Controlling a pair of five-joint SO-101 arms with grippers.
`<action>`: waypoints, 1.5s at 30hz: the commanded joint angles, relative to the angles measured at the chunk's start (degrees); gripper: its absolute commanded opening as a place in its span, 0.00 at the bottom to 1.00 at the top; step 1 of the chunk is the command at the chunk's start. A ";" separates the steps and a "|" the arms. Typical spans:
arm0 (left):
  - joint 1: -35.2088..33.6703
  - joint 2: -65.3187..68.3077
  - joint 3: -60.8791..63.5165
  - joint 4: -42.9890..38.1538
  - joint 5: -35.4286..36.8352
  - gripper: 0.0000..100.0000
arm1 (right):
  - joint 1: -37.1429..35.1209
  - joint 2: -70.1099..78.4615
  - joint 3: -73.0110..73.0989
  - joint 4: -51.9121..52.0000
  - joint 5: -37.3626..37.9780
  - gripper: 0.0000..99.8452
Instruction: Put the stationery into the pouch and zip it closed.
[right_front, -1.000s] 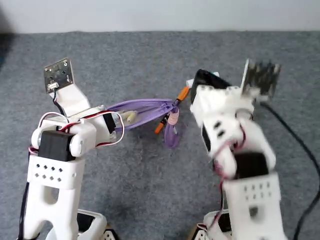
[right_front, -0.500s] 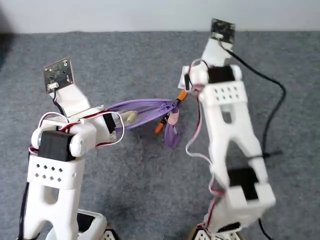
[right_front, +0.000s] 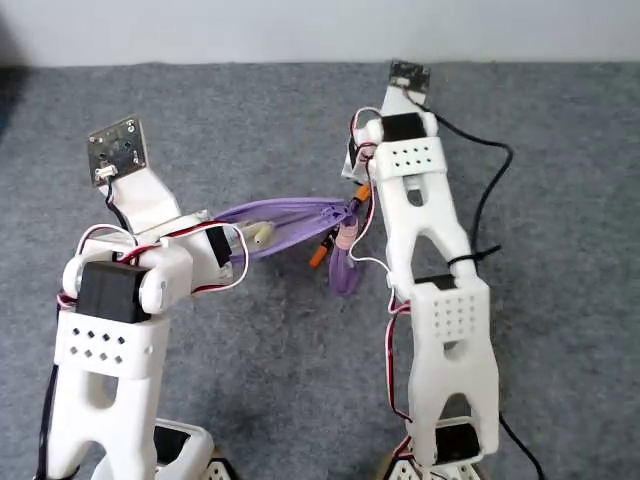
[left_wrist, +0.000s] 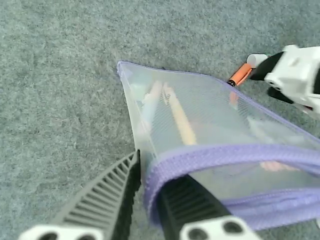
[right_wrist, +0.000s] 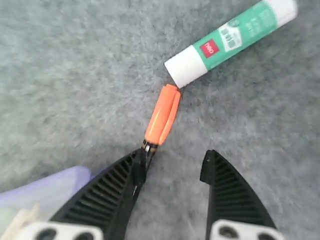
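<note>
My left gripper (left_wrist: 150, 170) is shut on the purple zipper edge of the clear mesh pouch (left_wrist: 210, 130), holding that end up off the mat. Pencils and other items show through the mesh. In the high view the pouch (right_front: 285, 222) stretches from the left arm toward the right arm. An orange pen (right_wrist: 162, 114) lies on the mat beside the pouch's far corner, its cap toward a white and green glue stick (right_wrist: 230, 40). My right gripper (right_wrist: 175, 160) is open just over the pen's dark end, one finger (right_wrist: 120, 185) touching it.
Grey felt mat (right_front: 540, 130) covers the table, with a pale wall edge along the back. A purple strap loop (right_front: 343, 272) hangs off the pouch end near the right arm. The right arm's black cable (right_front: 490, 190) trails across the mat.
The right arm has turned and come down low over the orange pen and glue stick. The left arm and the pouch have stayed put.
</note>
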 joint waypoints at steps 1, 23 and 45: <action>0.09 0.00 -1.63 -1.23 0.62 0.01 | -2.24 3.56 -8.79 0.48 -0.62 0.20; 0.00 0.00 -1.63 -0.97 0.62 0.01 | 1.80 19.82 -21.98 9.36 -0.44 0.03; 0.00 0.00 -1.63 -0.97 0.62 0.01 | 2.42 2.15 -31.47 21.76 10.81 0.01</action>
